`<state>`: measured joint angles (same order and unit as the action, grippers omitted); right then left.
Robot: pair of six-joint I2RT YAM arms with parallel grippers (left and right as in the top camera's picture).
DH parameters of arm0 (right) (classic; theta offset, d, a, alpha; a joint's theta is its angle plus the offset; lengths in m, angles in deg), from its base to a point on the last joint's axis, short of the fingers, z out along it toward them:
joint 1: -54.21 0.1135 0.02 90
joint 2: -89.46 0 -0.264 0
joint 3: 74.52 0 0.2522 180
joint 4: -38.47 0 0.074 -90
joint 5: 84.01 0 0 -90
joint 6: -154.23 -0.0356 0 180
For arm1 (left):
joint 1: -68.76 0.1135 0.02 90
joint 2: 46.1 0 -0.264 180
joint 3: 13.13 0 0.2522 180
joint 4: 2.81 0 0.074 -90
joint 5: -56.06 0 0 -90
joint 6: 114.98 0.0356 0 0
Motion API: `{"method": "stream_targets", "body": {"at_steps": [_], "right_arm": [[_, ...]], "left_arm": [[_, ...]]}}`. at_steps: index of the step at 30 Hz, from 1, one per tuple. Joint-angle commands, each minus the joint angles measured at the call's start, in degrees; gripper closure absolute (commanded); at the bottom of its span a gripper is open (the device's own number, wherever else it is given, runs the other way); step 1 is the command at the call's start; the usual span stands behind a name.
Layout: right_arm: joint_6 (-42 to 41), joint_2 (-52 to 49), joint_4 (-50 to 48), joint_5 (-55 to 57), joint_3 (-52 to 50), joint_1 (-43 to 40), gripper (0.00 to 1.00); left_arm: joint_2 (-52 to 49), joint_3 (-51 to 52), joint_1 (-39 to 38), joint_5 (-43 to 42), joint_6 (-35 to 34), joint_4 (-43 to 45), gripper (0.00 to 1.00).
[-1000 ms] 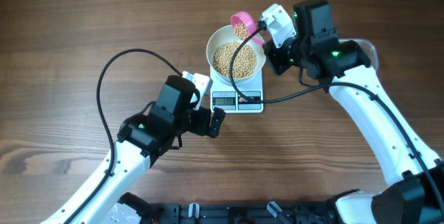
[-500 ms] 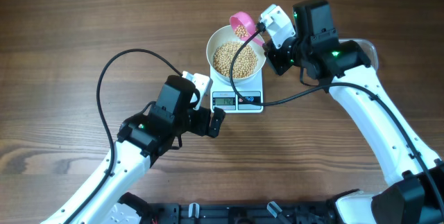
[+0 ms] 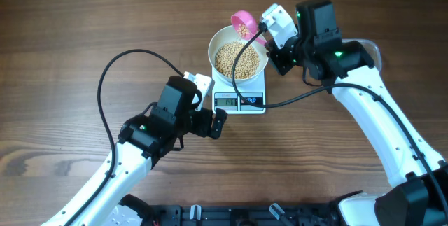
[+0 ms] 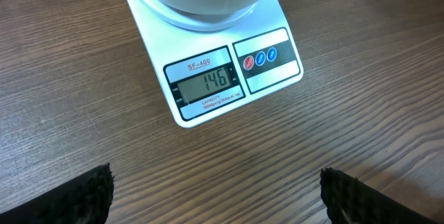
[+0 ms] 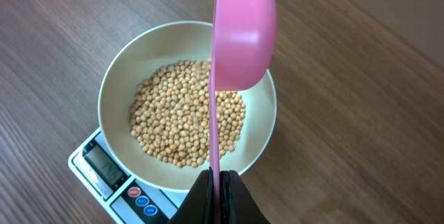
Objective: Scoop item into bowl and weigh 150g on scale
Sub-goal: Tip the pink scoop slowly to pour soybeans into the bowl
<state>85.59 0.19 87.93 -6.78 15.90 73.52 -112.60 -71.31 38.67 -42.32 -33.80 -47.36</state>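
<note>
- the wooden table (image 3: 70,30) carries everything, its brown grain running under both my arms.
- my left pincer (image 4: 218,196) hangs released just in front of the scale. its two dark fingertips sit wide apart at the bottom corners of the left wrist view and touch nothing.
- my right pincer (image 5: 215,200) is clenched on the thin handle of a pink scoop, and is held up beside the bowl's right side.
- the scale (image 3: 239,93) stands near the middle of the table, white and square, with its front edge facing my left pincer.
- the bowl (image 3: 213,44) sits on top of the scale, round and white, covering most of the platform.
- a black cable (image 3: 245,65) from my right wrist crosses above the bowl in the overhead view.
- the scoop (image 3: 243,23) is tilted over the bowl's far rim. it seems to hold a few beans, though i cannot tell how many.
- the display (image 4: 205,82) on the scale's front edge reads 146, under a label "sf-400".
- three round buttons (image 4: 260,59), one red and two blue, sit just right of the display.
- the beans (image 3: 236,59), small and tan-yellow, lie heaped in the bottom of the bowl.
</note>
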Motion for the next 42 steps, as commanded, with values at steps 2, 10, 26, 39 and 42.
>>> {"method": "stream_targets", "body": {"at_steps": [2,10,26,39,42], "right_arm": [[1.8,1.4,-0.5,0.8,1.3,0.1,0.96],[3.6,1.4,0.4,0.8,1.3,0.1,0.96],[6.2,1.4,2.8,1.4,1.3,0.1,0.96],[10.8,1.4,4.1,5.5,1.3,1.5,0.96],[10.8,1.4,4.1,5.5,1.3,1.5,0.96]], "left_arm": [[-0.3,-1.2,-0.3,0.3,0.7,0.1,0.0],[-0.3,-1.2,-0.3,0.3,0.7,0.1,0.0],[-0.3,-1.2,-0.3,0.3,0.7,0.1,0.0],[-0.3,-1.2,-0.3,0.3,0.7,0.1,0.0],[-0.3,-1.2,-0.3,0.3,0.7,0.1,0.0]]}}
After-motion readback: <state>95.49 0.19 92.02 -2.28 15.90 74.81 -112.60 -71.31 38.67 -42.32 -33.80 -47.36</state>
